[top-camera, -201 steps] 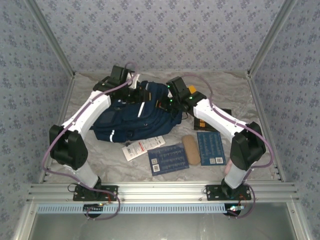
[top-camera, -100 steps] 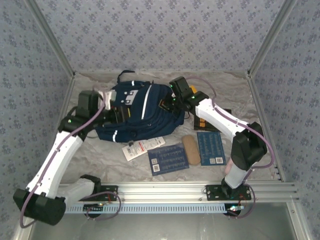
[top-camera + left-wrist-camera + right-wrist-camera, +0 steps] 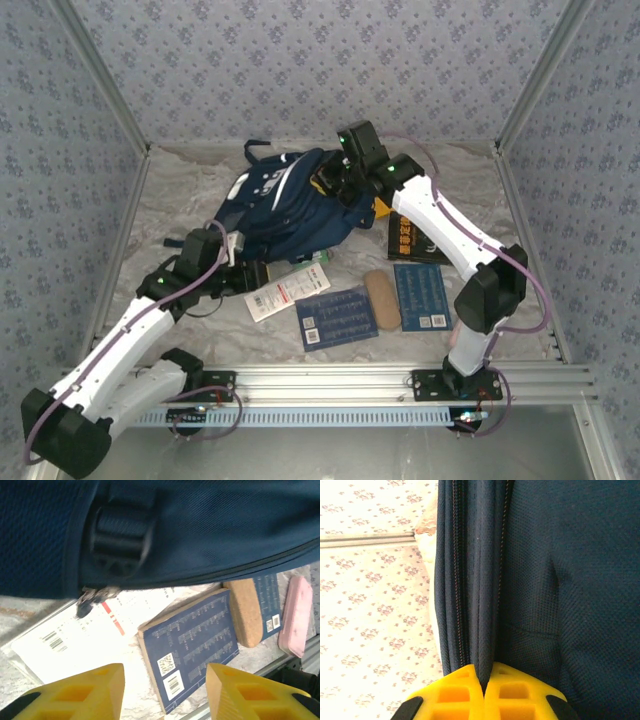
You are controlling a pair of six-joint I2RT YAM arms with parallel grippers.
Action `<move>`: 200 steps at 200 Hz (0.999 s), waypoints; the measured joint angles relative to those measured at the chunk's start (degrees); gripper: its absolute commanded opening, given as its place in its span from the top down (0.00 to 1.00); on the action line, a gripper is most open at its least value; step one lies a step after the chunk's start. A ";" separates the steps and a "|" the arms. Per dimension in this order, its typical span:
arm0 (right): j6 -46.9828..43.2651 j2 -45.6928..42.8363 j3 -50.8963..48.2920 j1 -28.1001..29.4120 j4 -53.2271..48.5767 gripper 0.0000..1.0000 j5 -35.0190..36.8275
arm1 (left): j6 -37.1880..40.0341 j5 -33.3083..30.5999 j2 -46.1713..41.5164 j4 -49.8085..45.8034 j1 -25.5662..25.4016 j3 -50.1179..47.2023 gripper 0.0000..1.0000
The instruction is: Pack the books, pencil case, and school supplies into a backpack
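Backpack (image 3: 285, 210) seam pinched in my right gripper (image 3: 484, 677); left gripper (image 3: 165, 687) open, empty; books (image 3: 335, 317), pencil case (image 3: 381, 298), packet (image 3: 285, 293) not yet packed.

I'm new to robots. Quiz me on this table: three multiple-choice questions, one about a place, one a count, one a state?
1. The tan pencil case lies: A) between the dark blue books; B) against the far wall; C) in a tool.
2. How many dark blue books? A) one; B) two; C) four.
3. The right tool is: A) wide open; B) shut on the backpack; C) holding a book.
Answers: 1 A, a blue book lies on each side of it. 2 B, two show from above. 3 B, its yellow fingers pinch navy fabric.
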 measured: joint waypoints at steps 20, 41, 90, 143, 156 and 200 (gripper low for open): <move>1.27 0.96 2.38 0.00 -1.66 1.00 -0.04 | -1.18 -1.49 -0.02 2.51 0.00 -1.49 0.48; 2.08 1.92 3.30 0.00 -2.27 1.00 -0.31 | -2.01 -2.73 0.02 6.03 -0.24 -2.75 0.49; 3.58 2.86 3.41 0.00 -2.69 1.00 -0.87 | -2.60 -3.10 2.84 12.81 -0.26 -4.26 0.55; 4.57 2.99 3.67 0.00 -2.71 1.00 -0.92 | -1.22 -5.40 5.77 13.99 -0.26 -4.26 0.59; 4.68 3.08 3.72 0.00 -2.69 1.00 -0.96 | -0.79 -5.92 5.88 13.99 -0.26 -4.26 0.59; 4.81 3.52 4.24 0.00 -2.69 1.00 -1.09 | 1.05 -7.23 9.33 14.14 -0.26 -4.26 0.59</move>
